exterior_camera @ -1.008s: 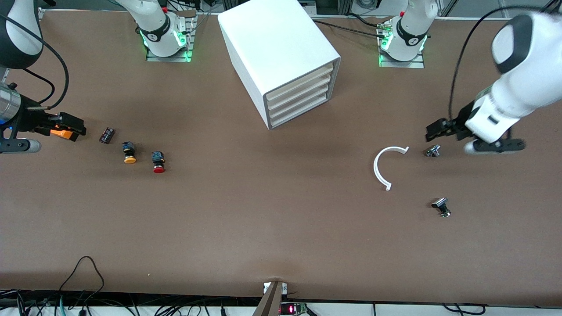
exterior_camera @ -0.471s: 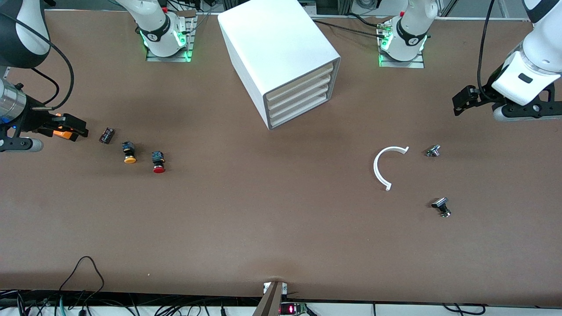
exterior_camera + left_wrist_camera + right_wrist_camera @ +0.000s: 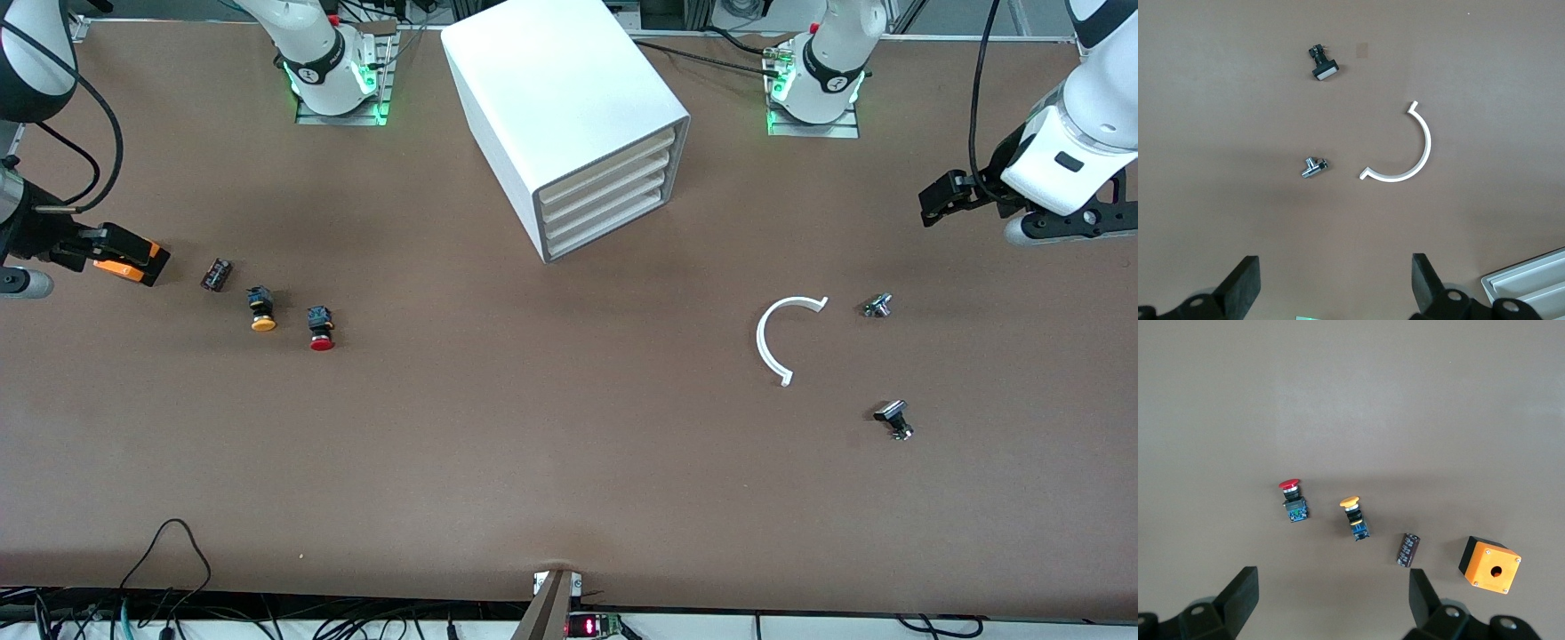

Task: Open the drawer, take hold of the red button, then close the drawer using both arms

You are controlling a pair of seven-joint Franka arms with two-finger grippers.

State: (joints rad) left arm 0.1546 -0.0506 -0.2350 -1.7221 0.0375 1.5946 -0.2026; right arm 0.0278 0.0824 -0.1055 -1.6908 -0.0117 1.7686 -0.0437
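Observation:
The white cabinet (image 3: 569, 107) stands at the back middle, all four drawers shut; the drawer (image 3: 607, 177), second from top, is shut. The red-capped button (image 3: 321, 331) lies on the table toward the right arm's end, and shows in the right wrist view (image 3: 1293, 501). My right gripper (image 3: 111, 242) hangs open and empty over the table by the orange box (image 3: 133, 265); in its wrist view (image 3: 1331, 597) nothing is between the fingers. My left gripper (image 3: 938, 200) is open and empty in the air at the left arm's end, and also shows in the left wrist view (image 3: 1335, 287).
An orange-yellow button (image 3: 261, 311) and a dark cylinder (image 3: 216, 274) lie between the red button and the orange box. A white C-shaped ring (image 3: 781, 338), a small metal part (image 3: 877, 306) and a black-and-silver part (image 3: 893, 420) lie toward the left arm's end.
My left gripper rose from beside the small metal part and drew back toward the table's end. My right gripper shifted slightly outward, and the orange box shows more clearly.

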